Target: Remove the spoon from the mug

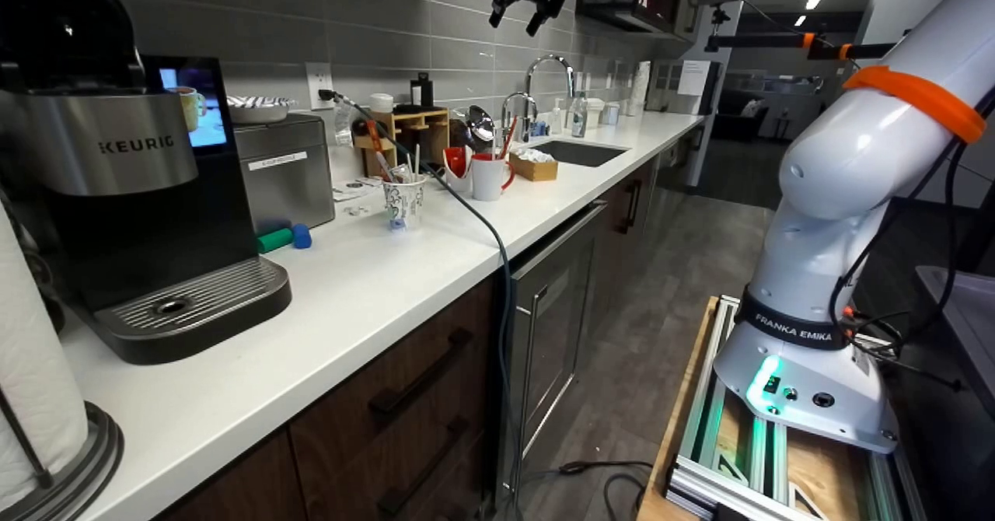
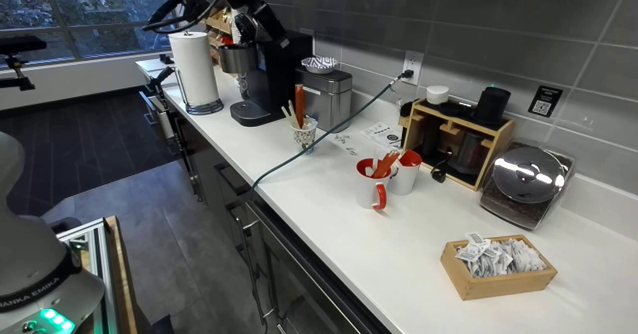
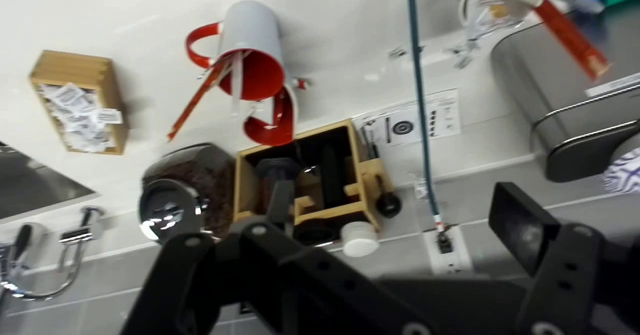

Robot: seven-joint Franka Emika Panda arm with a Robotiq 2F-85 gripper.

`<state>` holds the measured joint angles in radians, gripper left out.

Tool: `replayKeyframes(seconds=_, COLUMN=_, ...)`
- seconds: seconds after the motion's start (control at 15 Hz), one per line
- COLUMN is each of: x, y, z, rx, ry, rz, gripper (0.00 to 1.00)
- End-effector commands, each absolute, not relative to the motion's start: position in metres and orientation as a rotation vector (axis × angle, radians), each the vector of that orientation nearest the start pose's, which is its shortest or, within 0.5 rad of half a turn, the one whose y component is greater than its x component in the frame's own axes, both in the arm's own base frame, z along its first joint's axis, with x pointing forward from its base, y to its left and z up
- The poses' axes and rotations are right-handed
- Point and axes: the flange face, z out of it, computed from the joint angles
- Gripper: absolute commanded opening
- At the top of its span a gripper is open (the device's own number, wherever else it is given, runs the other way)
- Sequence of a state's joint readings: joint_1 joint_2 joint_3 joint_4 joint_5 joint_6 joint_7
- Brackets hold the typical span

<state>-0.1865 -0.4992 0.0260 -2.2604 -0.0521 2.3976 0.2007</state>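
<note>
A white mug (image 1: pixel 488 179) with red inside and red handle stands upright on the counter in both exterior views (image 2: pixel 370 194). It also shows in the wrist view (image 3: pixel 250 30). It holds a red-wrapped stick (image 3: pixel 192 105) and pale, translucent handles (image 3: pixel 237 77). I cannot tell which of these is the spoon; its bowl end is hidden. A second white mug (image 2: pixel 404 179) with red inside stands right beside it. My gripper (image 1: pixel 514 22) is open and empty, high above the counter and apart from the mugs. Its fingers are wide apart in the wrist view (image 3: pixel 400 215).
A cable (image 2: pixel 329 132) runs from the wall outlet across the counter between the mugs and a patterned paper cup (image 2: pixel 305 135) of stirrers. A wooden rack (image 2: pixel 491 162), a bean jar (image 2: pixel 528 179), a wooden packet box (image 2: pixel 503 285) and a coffee maker (image 1: pixel 148 144) also stand there.
</note>
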Motion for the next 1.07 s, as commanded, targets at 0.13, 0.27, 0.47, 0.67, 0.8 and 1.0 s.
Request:
replayKeyframes(seconds=0.13, x=0.443, y=-0.109, z=0.602, rx=-3.059, ry=0.915, rz=-0.944, gripper=1.0)
replayKeyframes(seconds=0.27, x=0.445, y=-0.112, z=0.608, rx=-3.049, ry=0.814, rz=-0.976, gripper=1.0)
replayKeyframes(seconds=0.47, x=0.446, y=-0.112, z=0.611, rx=-3.047, ry=0.806, rz=-0.983, gripper=1.0)
replayKeyframes(seconds=0.67, x=0.482, y=-0.144, z=0.576, rx=-3.081, ry=0.921, rz=-0.906, gripper=1.0)
replayKeyframes(seconds=0.8, x=0.511, y=-0.164, z=0.549, rx=-3.089, ry=0.937, rz=-0.882, gripper=1.0)
replayKeyframes(seconds=1.0, x=0.555, y=-0.181, z=0.523, rx=-3.088, ry=0.907, rz=-0.814, gripper=1.0)
